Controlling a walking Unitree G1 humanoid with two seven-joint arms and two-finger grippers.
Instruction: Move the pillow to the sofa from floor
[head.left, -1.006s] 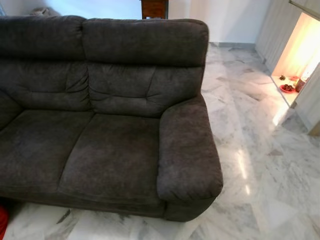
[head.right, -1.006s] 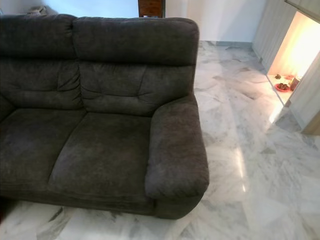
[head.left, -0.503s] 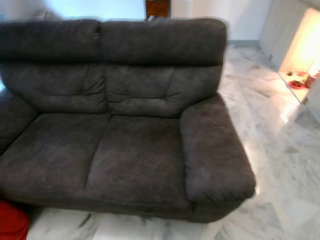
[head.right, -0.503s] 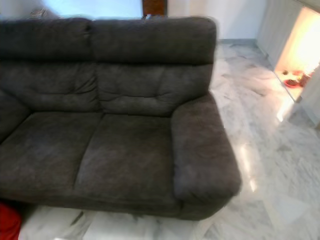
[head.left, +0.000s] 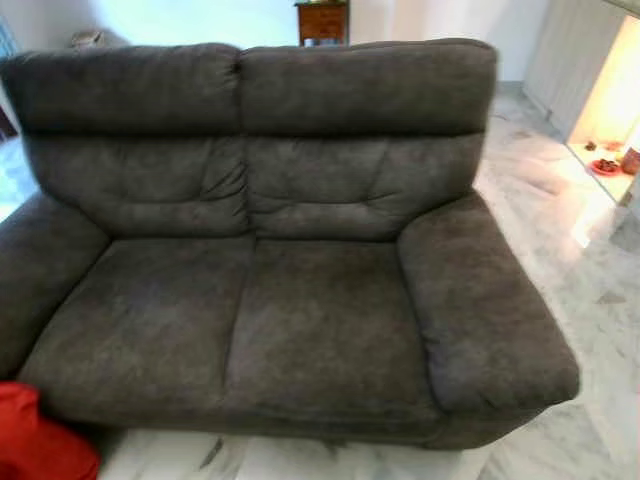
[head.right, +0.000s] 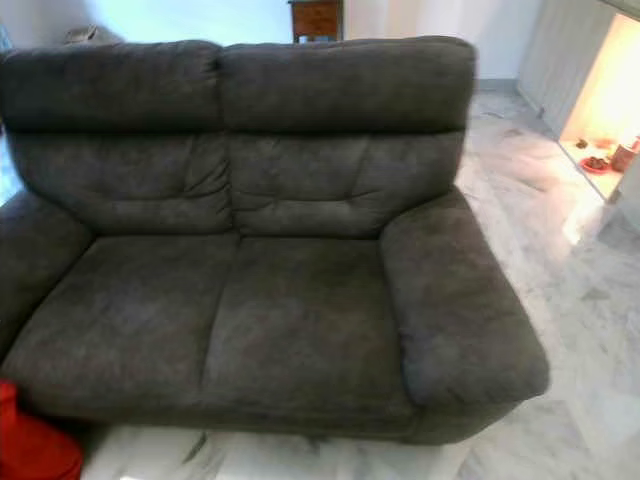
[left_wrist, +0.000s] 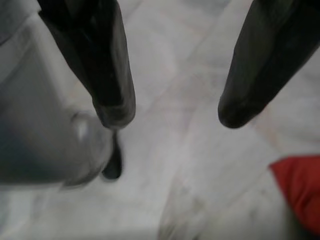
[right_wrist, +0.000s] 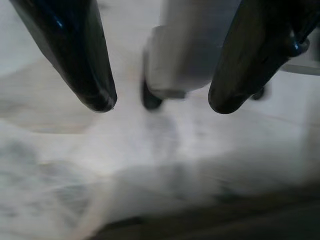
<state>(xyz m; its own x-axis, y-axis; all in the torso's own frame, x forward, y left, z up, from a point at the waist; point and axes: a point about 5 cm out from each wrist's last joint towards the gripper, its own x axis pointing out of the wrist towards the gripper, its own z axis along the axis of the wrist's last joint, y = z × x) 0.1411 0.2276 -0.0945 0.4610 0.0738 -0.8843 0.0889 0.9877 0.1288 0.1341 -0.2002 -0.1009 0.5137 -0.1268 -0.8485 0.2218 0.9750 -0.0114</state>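
A dark grey two-seat sofa (head.left: 280, 290) stands in front of me, its seat bare. A red pillow (head.left: 35, 440) lies on the marble floor by the sofa's front left corner, cut off by the frame's edge; a corner of the red pillow (left_wrist: 300, 190) also appears in the left wrist view. My left gripper (left_wrist: 172, 117) hangs open over the pale floor, apart from the pillow. My right gripper (right_wrist: 160, 107) hangs open above the floor too, holding nothing.
White marble floor (head.left: 590, 260) runs along the sofa's right side. A lit low niche (head.left: 610, 150) with small red items sits at the far right. A wooden side table (head.left: 322, 20) stands behind the sofa back.
The camera has swung left: the sofa has shifted right in view, its left armrest now shows, and more of the red pillow has come into the lower left corner.
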